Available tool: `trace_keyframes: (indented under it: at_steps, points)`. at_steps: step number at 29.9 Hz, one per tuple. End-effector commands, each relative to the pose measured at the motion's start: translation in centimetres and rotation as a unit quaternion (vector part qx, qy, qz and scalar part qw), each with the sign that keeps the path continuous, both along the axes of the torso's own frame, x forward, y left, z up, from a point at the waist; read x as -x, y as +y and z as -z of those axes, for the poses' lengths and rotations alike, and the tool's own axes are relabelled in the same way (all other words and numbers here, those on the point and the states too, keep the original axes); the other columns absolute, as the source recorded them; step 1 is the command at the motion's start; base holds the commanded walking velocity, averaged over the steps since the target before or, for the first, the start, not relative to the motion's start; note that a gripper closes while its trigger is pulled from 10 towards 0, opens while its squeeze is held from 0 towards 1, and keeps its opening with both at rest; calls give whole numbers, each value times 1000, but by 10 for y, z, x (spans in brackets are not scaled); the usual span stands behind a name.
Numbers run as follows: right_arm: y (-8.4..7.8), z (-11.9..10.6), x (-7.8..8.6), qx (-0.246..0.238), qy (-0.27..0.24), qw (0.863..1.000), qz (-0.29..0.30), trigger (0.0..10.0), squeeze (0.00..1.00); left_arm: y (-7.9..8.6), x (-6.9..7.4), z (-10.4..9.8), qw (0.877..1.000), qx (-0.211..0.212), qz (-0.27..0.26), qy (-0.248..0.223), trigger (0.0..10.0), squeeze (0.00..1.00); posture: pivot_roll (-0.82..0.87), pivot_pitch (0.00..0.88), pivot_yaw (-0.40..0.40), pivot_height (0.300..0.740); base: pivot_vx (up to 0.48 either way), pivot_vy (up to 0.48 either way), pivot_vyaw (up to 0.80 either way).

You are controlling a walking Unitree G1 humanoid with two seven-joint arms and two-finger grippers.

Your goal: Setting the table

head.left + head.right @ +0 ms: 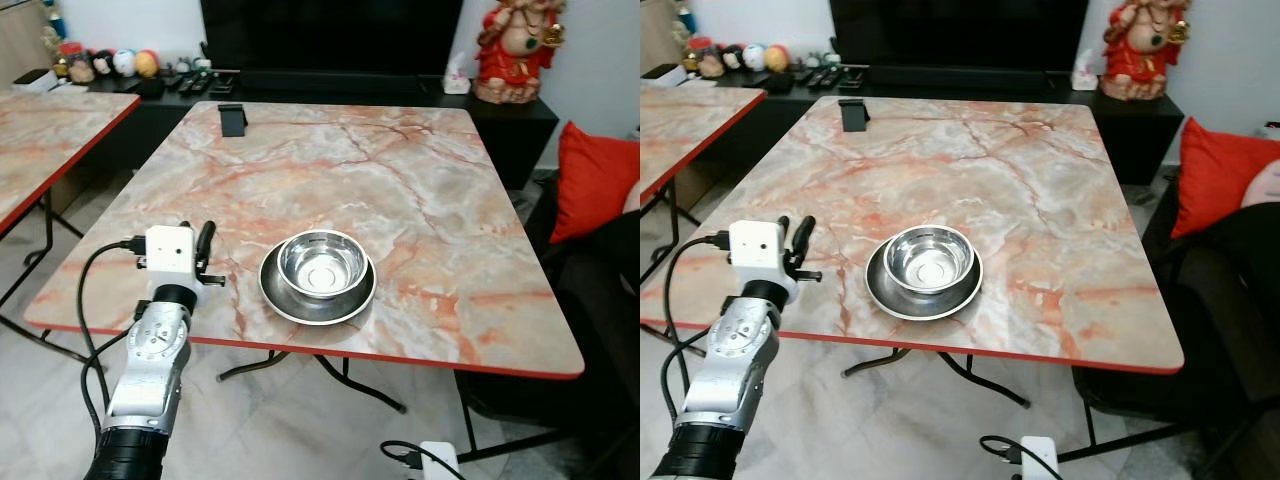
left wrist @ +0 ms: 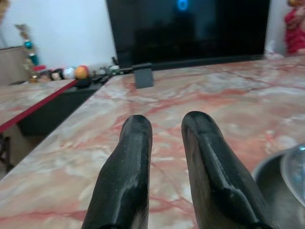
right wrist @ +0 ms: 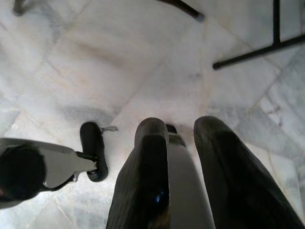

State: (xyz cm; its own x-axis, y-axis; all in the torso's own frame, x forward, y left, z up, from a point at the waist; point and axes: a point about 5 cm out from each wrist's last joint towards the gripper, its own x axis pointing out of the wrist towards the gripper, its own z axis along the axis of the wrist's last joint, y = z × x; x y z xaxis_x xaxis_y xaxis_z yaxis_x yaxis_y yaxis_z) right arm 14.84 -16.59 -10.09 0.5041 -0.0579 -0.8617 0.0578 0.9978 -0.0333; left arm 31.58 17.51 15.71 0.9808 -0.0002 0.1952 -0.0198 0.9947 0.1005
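Writing: we read none on anything.
Bowl [image 1: 322,264]: nested in plate [image 1: 290,300], near table [image 1: 420,190] edge.
Left gripper [image 1: 203,262]: fingers slightly parted, empty, left of plate.
Right gripper [image 3: 183,138]: hangs over floor, empty.
Far side: black stand [image 1: 232,119], red statue [image 1: 515,50].

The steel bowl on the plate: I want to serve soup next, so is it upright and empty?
Upright and empty. The steel bowl sits mouth-up on the plate, and its shiny bare inside shows nothing in it.
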Motion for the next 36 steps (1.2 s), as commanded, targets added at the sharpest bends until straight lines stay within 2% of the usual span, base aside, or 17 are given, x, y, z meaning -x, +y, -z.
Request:
trace_keyframes:
  at_steps: [1, 36]
  points:
    - [-1, 0, 1, 2, 2, 1000, 3, 10000, 0, 2, -1, -5, 1000, -8, -5, -10, 10000, 0, 6, 0, 1, 740, 0, 472, 0]
    - [0, 0, 0, -3, 0, 1000, 5, 10000, 0, 16, 3, -5, 999, -21, -31, -10, 10000, 0, 13, 0, 10, 740, 0, 470, 0]
